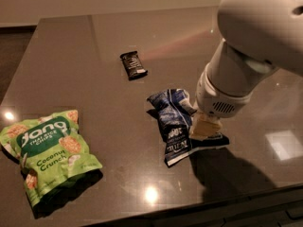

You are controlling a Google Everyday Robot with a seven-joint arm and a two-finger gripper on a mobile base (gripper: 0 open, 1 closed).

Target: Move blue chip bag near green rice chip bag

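Dark tabletop [71,56] carries three items: one blue chip bag [173,122], immediately left of the gripper [204,127] and under its tip — grasp state cannot be told; one green rice chip bag [49,150], well to its left; one black wrapper [133,65], farther back-left.

Crumpled blue chip bag [171,119], tool [204,129] seemingly touching its edge, puffy green rice chip bag [49,152] well apart
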